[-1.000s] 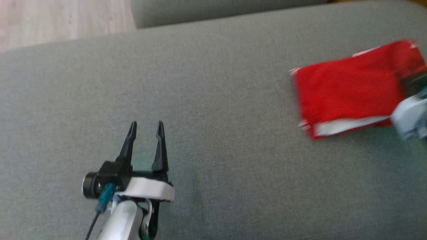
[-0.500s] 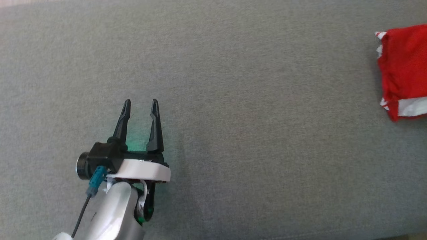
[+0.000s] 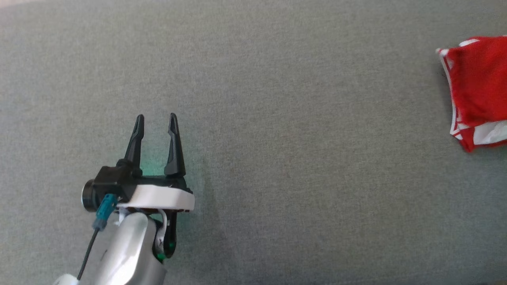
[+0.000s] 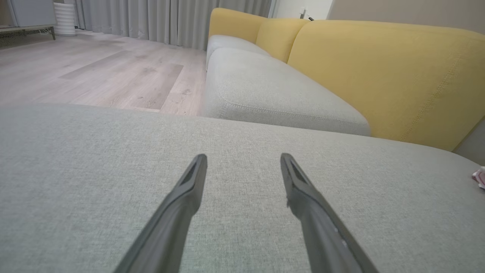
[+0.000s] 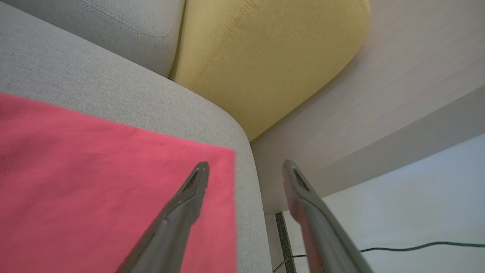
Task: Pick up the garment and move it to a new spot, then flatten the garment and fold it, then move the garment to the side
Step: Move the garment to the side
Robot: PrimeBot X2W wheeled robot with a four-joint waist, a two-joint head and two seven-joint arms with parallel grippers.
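Garment point(image 3: 477, 87): red, folded, flat on the grey cushion point(image 3: 277, 118) at the right edge of the head frame, cut off there, so long axis unreadable. Left claw point(image 3: 156, 116): lower left, wide, empty, well apart from it. Right claw point(image 5: 246, 163): wide, empty, over the garment's edge. Judgement: right arm nearer; cloth lies frame-left of that claw.

Red cloth garment point(image 3: 479, 87), matt woven cushion point(image 3: 277, 118)
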